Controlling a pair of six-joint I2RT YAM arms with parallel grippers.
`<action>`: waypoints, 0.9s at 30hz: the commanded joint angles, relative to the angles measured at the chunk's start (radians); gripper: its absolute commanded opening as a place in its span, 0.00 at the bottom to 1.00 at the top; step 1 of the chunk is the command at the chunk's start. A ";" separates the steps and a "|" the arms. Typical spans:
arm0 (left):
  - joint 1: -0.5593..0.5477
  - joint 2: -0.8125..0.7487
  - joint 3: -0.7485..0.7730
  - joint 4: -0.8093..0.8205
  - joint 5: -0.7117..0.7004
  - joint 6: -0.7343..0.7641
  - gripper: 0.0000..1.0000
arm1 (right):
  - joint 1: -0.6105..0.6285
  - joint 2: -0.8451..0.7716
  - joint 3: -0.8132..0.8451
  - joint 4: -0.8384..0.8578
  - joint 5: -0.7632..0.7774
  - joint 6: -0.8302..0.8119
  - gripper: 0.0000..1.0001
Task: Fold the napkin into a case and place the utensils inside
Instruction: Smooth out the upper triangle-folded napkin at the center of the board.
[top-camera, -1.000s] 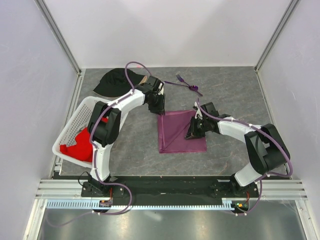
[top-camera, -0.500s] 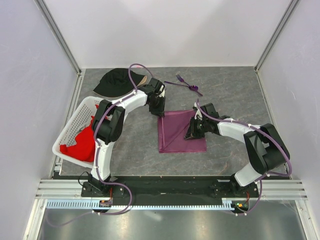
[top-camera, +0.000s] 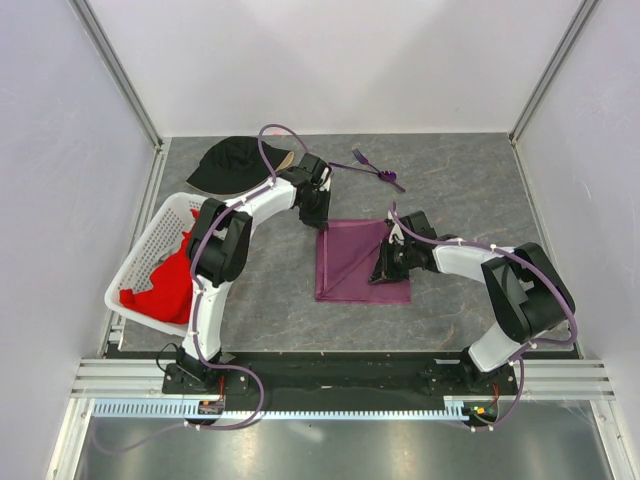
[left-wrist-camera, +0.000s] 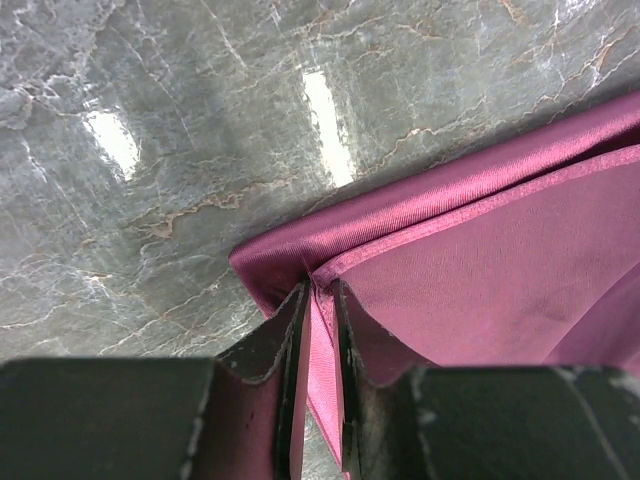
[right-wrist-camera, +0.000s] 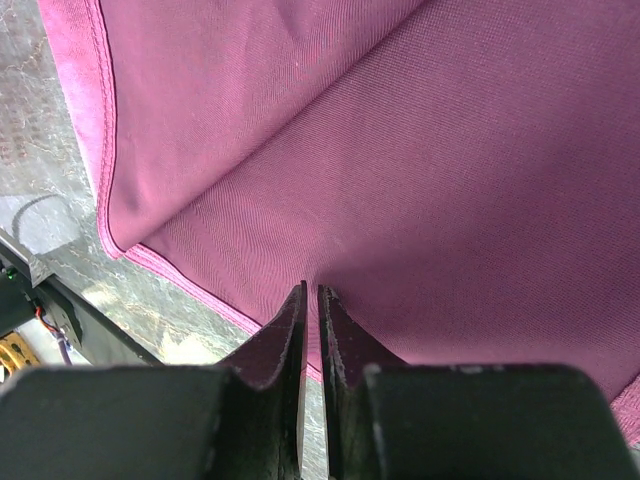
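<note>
Pinching the napkin (top-camera: 347, 272) between the near-closed jaws of left gripper (left-wrist-camera: 320, 296), with right gripper (right-wrist-camera: 311, 296) shut and only resting on it, we judge the first fold in hand; next, both must lift together.

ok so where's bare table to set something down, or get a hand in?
Bare: far right corner, between the utensils and the right wall; the near strip between the napkin and the arm bases. Crowded: far left, with cap, basket and left gripper on the napkin's corner; right gripper sits on its right side.
</note>
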 joint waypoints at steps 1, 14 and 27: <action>0.000 0.016 0.042 0.022 -0.008 -0.019 0.21 | -0.001 0.004 -0.013 0.039 -0.016 -0.018 0.14; 0.000 -0.007 0.045 0.060 0.004 -0.039 0.26 | -0.003 0.012 -0.017 0.045 -0.020 -0.021 0.14; 0.000 0.018 0.050 0.065 0.027 -0.042 0.30 | -0.001 0.021 -0.019 0.047 -0.023 -0.021 0.14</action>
